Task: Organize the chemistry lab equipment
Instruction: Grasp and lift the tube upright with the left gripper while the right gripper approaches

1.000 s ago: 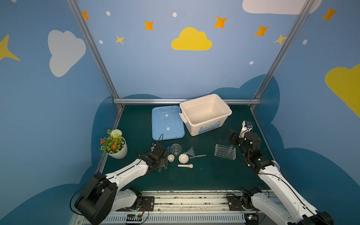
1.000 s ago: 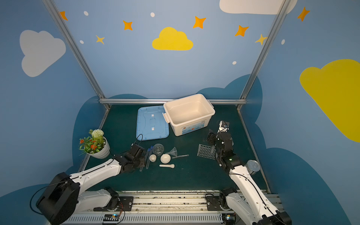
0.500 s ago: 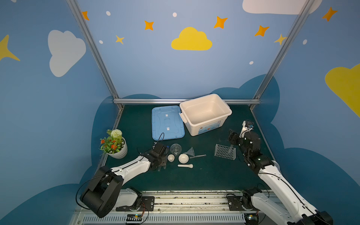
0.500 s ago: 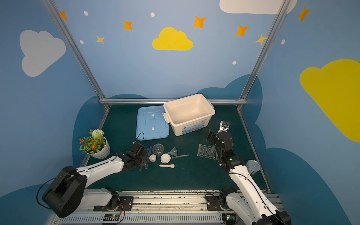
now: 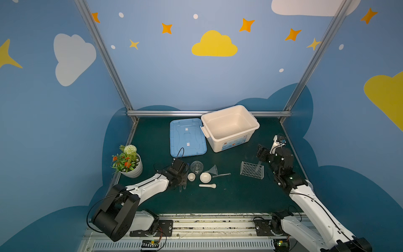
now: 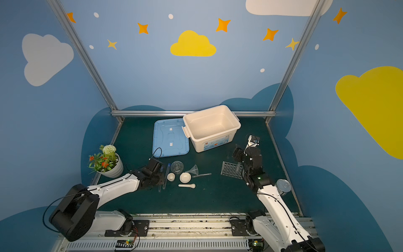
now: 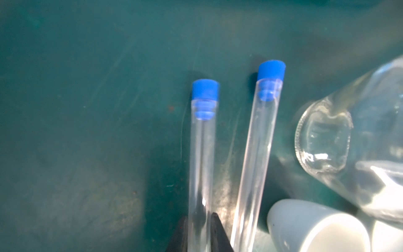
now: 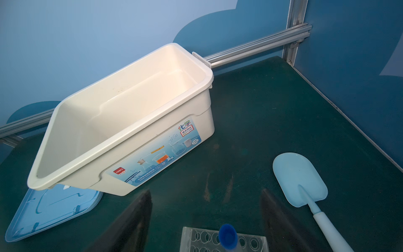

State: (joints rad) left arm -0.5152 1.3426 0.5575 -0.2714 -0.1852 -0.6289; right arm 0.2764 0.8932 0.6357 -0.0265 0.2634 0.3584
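Note:
Two clear blue-capped test tubes lie side by side on the green mat in the left wrist view. My left gripper [image 7: 199,229] is closing on the left one [image 7: 201,152], a finger on each side; the other tube [image 7: 257,152] lies free beside the flask [image 7: 349,141] and small cup [image 7: 316,227]. In a top view the funnel [image 5: 212,169], mortar [image 5: 205,177], pestle [image 5: 207,186] and thin rod [image 5: 222,175] sit just right of the left gripper [image 5: 182,175]. My right gripper [image 8: 205,194] hangs open over the rack [image 8: 196,240], where one tube [image 8: 227,239] stands.
The big white bin [image 5: 229,141] stands at the back with its blue lid [image 5: 187,137] flat beside it. A potted flower plant [image 5: 127,161] is at the left edge. A light blue scoop [image 8: 299,179] lies right of the rack, and a metal can [image 6: 283,187] by the right arm.
The left gripper's jaws have closed in on the test tube, and the left arm has sunk lower toward the mat. The right arm has not moved.

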